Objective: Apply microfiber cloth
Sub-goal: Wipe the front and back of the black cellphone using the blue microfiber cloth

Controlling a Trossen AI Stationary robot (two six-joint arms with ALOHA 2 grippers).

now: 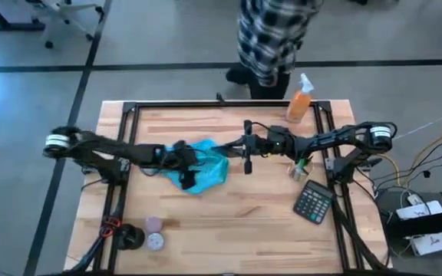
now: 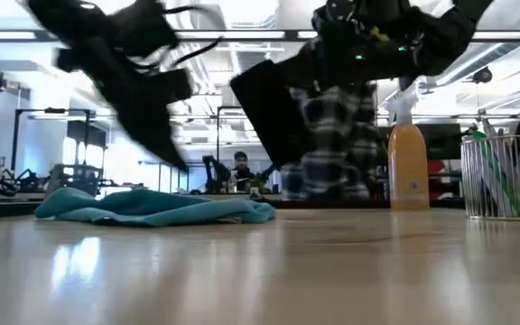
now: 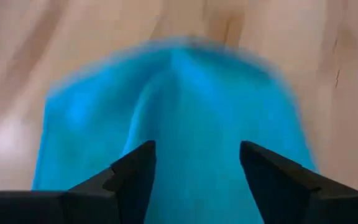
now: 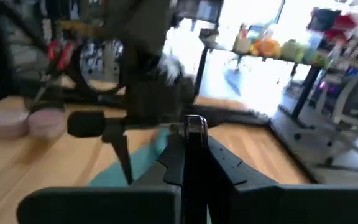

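Left claw (image 3: 194,165) open, hovering just over microfiber cloth (image 1: 202,170), still heaped on desk (image 1: 229,222). Right claw (image 4: 194,140) clamps black phone (image 2: 273,108), probably, beside. Wiping not begun.

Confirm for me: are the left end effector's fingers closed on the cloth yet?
No. In the left wrist view the left end effector has its fingers spread apart, with the microfiber cloth lying ungripped on the table between and beyond them.

light: bright, ceiling strips in low view | glare: tabletop (image 2: 242,271) sheen | blur: both wrist views soft
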